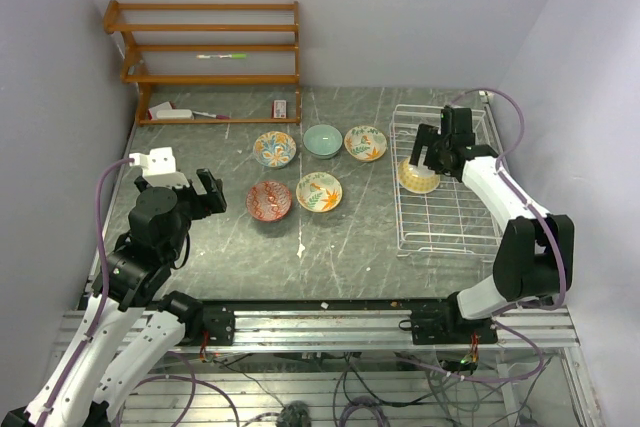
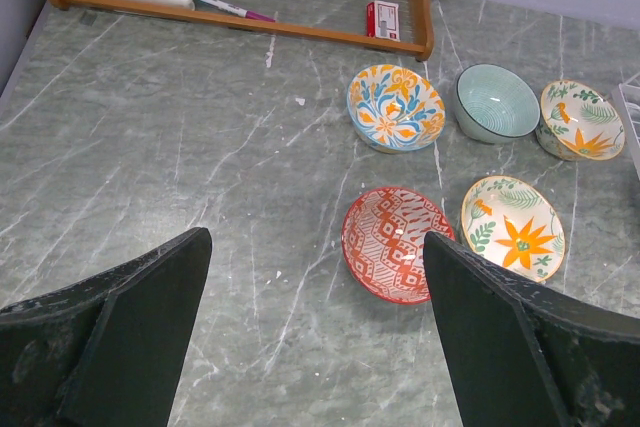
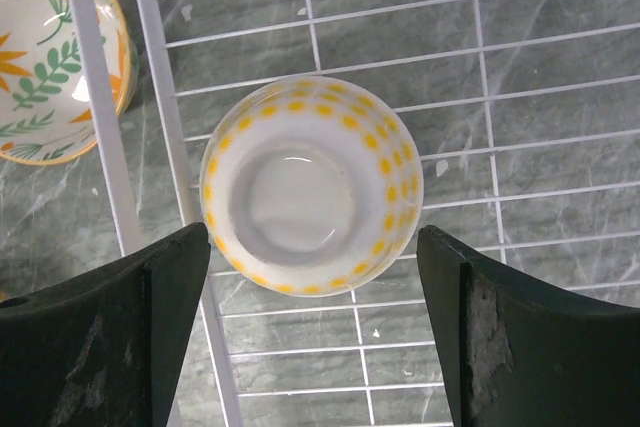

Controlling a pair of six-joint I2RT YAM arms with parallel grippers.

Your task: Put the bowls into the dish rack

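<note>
Bowls: one (image 3: 312, 182) sits upside down inside the dish rack (image 1: 450, 215), by its left rim, cream underside w/ yellow dots up, prob. inverted to drain. Right jaws hang either side of it, spread wide, not touching. Five more wait on the table (image 1: 360, 237) left of the rack: red-patterned bowl (image 2: 397, 244), teal bowl (image 2: 497, 102), three painted. Left jaws are spread too, empty, facing the red one, likely the next pick. Right wrist view shows the dotted base; top view shows its yellow pattern too.

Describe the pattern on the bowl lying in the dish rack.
The bowl is cream with rows of yellow dashes; clearest in the right wrist view.
</note>
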